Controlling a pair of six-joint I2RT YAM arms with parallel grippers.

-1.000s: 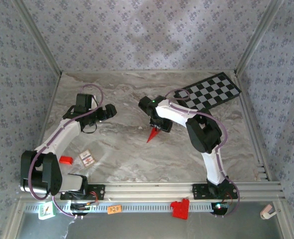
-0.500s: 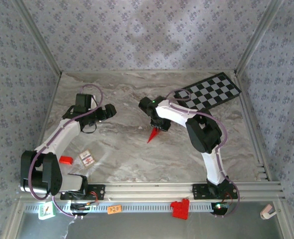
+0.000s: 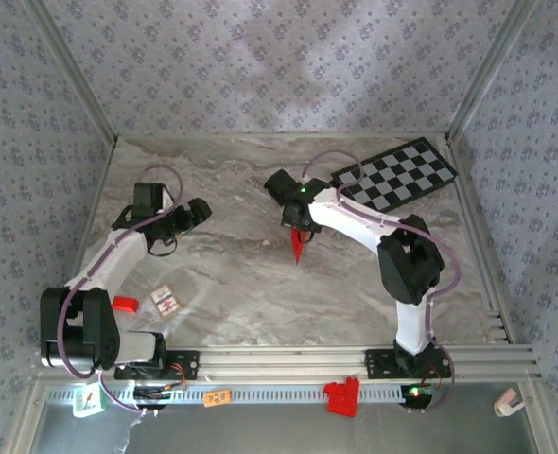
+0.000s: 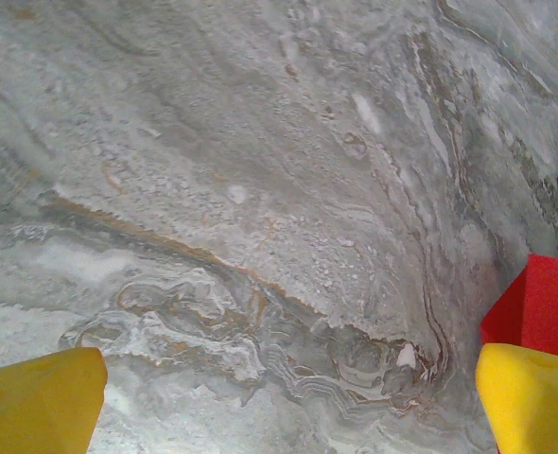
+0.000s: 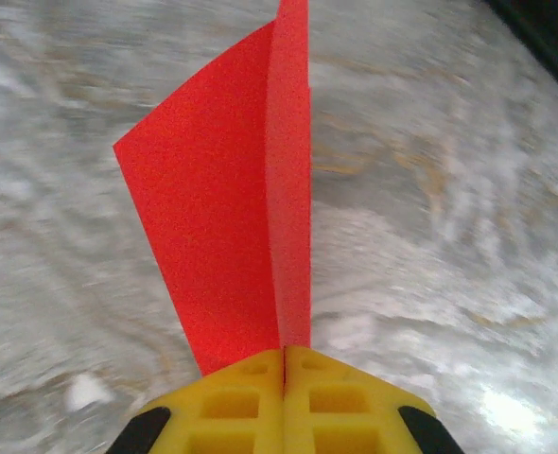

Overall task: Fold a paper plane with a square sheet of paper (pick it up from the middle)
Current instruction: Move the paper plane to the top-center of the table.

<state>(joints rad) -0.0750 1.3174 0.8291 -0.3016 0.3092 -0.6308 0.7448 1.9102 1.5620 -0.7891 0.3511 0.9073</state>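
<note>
Right gripper (image 5: 284,357) pinches paper plane (image 5: 232,208) over marble table (image 3: 241,295).

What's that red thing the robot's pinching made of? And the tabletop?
The paper plane looks like thin matte paper: flat colour, sharp crease, knife-thin edges. The table looks like marble, grey-veined with a slight sheen, possibly printed laminate.

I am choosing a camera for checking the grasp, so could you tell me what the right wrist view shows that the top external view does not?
The right wrist view adds the close-up: the yellow right fingers pressed shut on the paper at its fold, with the layers distinct. The top external view adds the surroundings: the checkered board, the left arm, and a small red bracket and a card on the table. Both share the red paper held by the right fingers over the marble table.
</note>
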